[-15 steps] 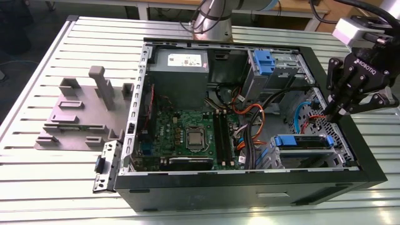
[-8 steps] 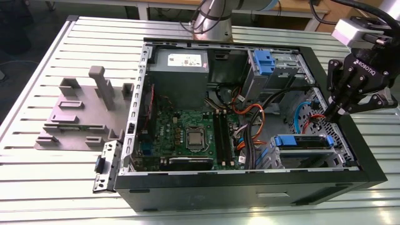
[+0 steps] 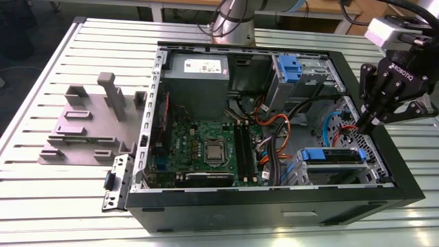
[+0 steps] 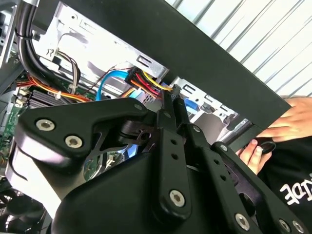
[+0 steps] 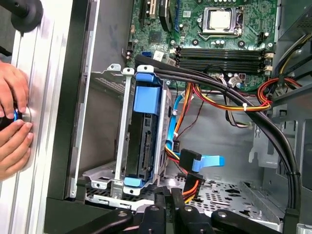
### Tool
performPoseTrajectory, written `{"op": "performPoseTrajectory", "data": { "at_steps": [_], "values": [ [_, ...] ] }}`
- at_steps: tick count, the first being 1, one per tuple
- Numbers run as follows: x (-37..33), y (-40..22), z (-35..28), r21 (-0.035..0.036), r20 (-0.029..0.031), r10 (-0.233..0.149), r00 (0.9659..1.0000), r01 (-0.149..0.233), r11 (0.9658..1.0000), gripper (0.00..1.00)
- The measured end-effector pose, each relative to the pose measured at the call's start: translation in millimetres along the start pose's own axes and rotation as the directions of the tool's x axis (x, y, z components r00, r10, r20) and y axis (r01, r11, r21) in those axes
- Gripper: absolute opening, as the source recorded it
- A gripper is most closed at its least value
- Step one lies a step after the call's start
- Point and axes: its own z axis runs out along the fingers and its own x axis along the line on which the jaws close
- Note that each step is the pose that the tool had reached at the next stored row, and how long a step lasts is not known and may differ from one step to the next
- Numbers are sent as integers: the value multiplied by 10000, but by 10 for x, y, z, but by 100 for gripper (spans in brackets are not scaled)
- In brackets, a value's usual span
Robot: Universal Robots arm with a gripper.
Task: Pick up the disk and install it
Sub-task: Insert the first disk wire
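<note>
Scanning from the exterior view's left to its right, you first meet a grey plastic holder with upright posts, standing bare on the slatted metal desk, well away from your pincer. Next comes the open computer case, lying on its side with the green motherboard exposed. Your pincer hangs at the case's far right edge, its fingers closed on the black plug of the red, orange and yellow power cable, the tips pointing down into the case.

The disk already sits in its metal bay just below and in front of the pincer, close to the fingertips but not touching them. In the first wrist view the disk stands on edge in the bay, its blue carrier bracket capping both ends. Its long axis runs straight away from the pincer towards the motherboard, so the near short end faces the fingertips.

My judgement: to do this step well, keep the closed fingers clear of the blue cable beside the bay. A person's hands rest on the desk outside the case wall, so keep every movement inside the case.
</note>
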Motion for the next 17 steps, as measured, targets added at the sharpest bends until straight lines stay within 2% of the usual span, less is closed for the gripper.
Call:
{"op": "performPoseTrajectory", "data": {
  "at_steps": [2, 4, 10, 13, 14, 17],
  "values": [
    [-3, 37, 1, 41, -15, 9, 10000, -9, 10000, 17],
    [-7, 78, 3, 138, -24, 27, 10000, -27, 9999, 17],
    [-12, 147, 12, 554, -54, 109, 9999, -106, 9984, 17],
    [-3, 182, 18, 740, -17, 143, 9999, -141, 9972, 17],
    [3, 196, 21, 775, 3, 148, 9999, -147, 9969, 17],
    [3, 233, 23, 809, 3, 153, 9999, -153, 9966, 17]
  ]
}}
